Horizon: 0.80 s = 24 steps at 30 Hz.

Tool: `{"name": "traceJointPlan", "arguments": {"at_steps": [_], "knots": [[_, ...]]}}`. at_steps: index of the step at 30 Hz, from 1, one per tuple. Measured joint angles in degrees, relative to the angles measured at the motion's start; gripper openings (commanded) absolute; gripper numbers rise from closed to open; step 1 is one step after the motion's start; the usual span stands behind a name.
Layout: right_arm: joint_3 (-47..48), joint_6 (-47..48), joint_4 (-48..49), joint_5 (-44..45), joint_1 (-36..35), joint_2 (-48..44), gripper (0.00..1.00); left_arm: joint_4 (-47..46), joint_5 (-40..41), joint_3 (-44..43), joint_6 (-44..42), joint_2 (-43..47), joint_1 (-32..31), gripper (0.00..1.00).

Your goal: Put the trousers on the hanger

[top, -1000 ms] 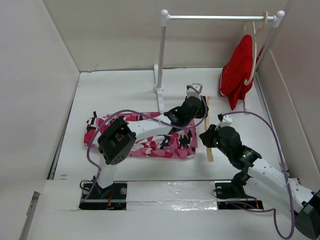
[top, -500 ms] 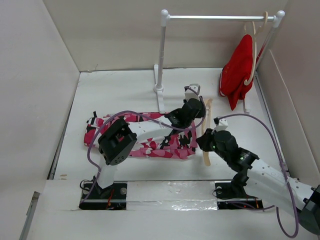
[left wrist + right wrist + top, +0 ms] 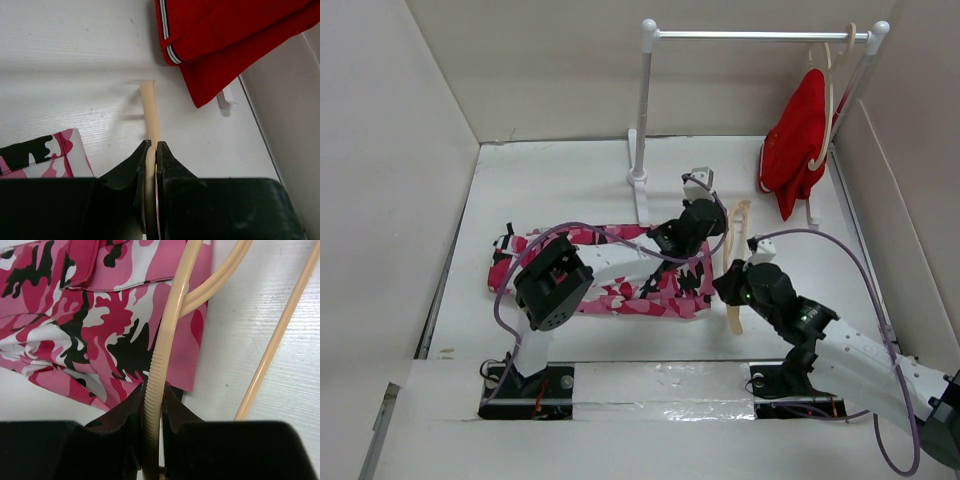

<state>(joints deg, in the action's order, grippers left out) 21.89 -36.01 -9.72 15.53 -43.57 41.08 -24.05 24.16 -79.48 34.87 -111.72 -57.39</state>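
My left end effector (image 3: 150, 149) is clamped on one end of the hanger (image 3: 149, 107), my right end effector (image 3: 152, 392) on its ribbed bar. Right wrist only: hanger crosses the edge of the trousers (image 3: 85, 315), which lie flat on the bench (image 3: 550, 180). Left wrist only: red garment (image 3: 225, 35) beyond the hanger tip.

A white rack (image 3: 641, 110) is standing at the far side of the white counter (image 3: 560, 185), and a red garment (image 3: 798, 140) with striped trim is hanging from a pale hanger (image 3: 828, 110) that is hooking over the bar's right end, near the right wall (image 3: 910, 180).
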Motion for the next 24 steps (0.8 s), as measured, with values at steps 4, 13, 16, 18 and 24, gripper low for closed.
{"name": "traceJointPlan", "arguments": {"at_steps": [4,13,16,18,24], "knots": [[0.0,-0.5,-1.4,0.0,-0.1,-0.4,0.53,-1.0,0.1,5.2,2.6,2.8,0.1,0.0],[4.7,0.4,-5.3,-0.9,0.4,-2.4,0.73,-5.7,4.4,23.9,11.5,13.6,-0.5,0.0],[5.8,1.4,-4.2,-3.1,2.9,-1.1,0.09,-8.9,5.7,28.0,14.0,15.2,-0.7,0.0],[5.7,1.9,-2.3,-5.3,6.2,1.3,0.0,-11.0,6.6,30.1,15.6,15.6,-0.7,0.0],[5.7,3.5,4.5,-14.4,16.1,15.3,0.28,-14.4,9.8,33.0,18.3,15.9,-0.7,0.0]]}}
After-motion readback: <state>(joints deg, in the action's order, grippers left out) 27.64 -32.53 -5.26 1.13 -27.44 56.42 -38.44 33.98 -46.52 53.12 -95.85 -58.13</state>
